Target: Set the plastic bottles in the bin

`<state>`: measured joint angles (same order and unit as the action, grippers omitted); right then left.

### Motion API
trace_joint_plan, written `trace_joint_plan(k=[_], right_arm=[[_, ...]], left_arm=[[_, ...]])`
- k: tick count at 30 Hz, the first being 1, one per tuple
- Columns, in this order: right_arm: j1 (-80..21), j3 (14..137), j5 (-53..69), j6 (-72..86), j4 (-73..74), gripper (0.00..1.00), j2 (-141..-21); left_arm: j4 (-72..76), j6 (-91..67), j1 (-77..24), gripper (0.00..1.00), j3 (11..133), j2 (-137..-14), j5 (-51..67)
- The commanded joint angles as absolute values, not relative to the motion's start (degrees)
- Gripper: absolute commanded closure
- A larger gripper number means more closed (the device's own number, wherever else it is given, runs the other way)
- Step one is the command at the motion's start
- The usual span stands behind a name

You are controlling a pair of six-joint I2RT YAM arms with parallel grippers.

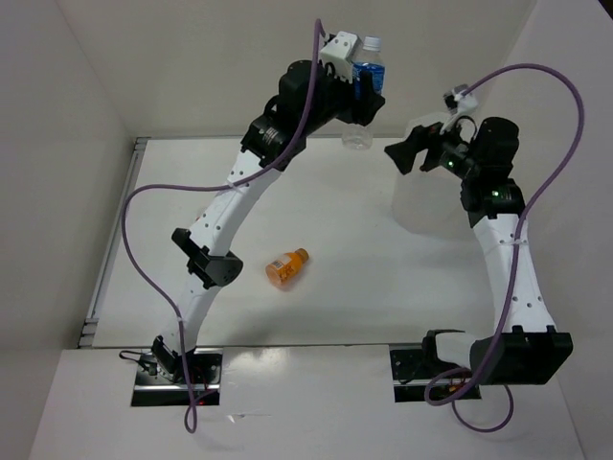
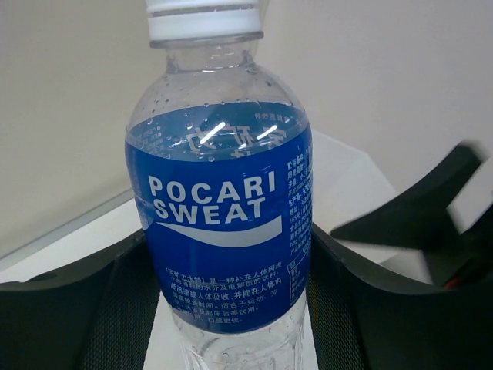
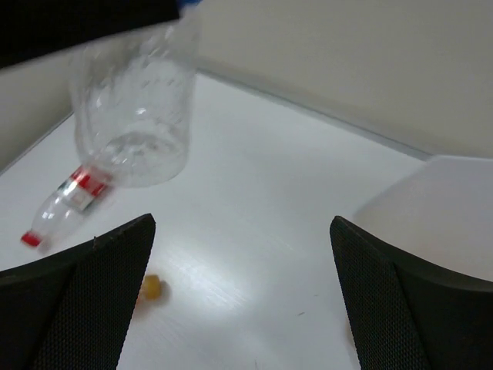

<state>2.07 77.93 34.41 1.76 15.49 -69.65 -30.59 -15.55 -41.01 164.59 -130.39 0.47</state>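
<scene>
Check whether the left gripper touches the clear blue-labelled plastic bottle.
Touching: left wrist view shows the fingers of the left gripper pressed against both sides of the clear blue-labelled plastic bottle.

Blue-label bottle (image 2: 219, 231) upright, gripped by left tool (image 2: 227, 308); blurred dark shape (image 2: 416, 216) right, possibly other arm

White table (image 1: 364, 278), orange bottle (image 1: 287, 267) lying, red-labelled bottle (image 3: 65, 206) lying, bin (image 1: 431, 199) standing

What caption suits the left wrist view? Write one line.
Left gripper grips the blue-label Pocari Sweat bottle around its middle, with the white bin behind it.
</scene>
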Motion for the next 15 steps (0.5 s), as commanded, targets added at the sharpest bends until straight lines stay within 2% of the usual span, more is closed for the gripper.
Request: trace_joint_plan(k=[1, 4, 6, 15], right_arm=[[-2.01, 74.10, 46.64, -4.22, 7.57, 0.01, -67.33], [-5.18, 73.56, 47.28, -0.01, 3.36, 0.01, -67.93], [-7.19, 72.69, 44.05, 6.46, -1.03, 0.01, -67.94], [-9.93, 73.11, 34.81, 15.03, -9.32, 0.01, -70.12]], left_arm=[[-27.78, -21.17, -40.61, 0.57, 167.43, -130.17, 5.18], [-27.25, -23.02, -40.08, 0.57, 168.66, -130.78, 7.38], [-27.25, -23.64, -40.08, 0.57, 168.66, -130.78, 7.91], [-27.25, -24.79, -39.46, 0.57, 168.66, -130.78, 12.20]])
